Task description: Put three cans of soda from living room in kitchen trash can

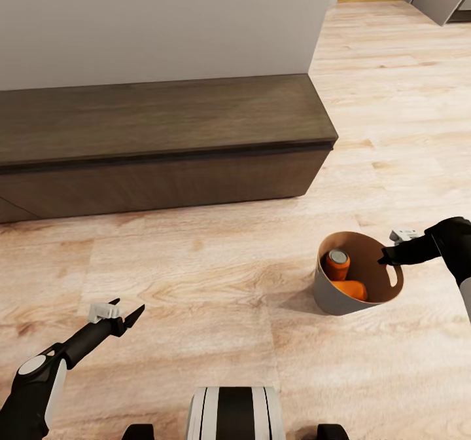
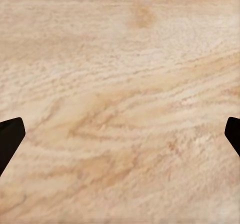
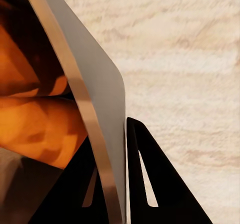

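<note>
Light wood floor (image 1: 196, 283), dark-wood bench (image 1: 157, 139)

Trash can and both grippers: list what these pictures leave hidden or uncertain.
- Third soda can: head view shows two orange cans in the trash can; its near wall hides the bottom.
- Cans in right wrist view: an orange blur, count unreadable.
- Right gripper: the bin's rim sits between its fingers; the finger bases run off the picture's edge.
- Left gripper: left wrist view cuts its fingertips at both edges.
</note>
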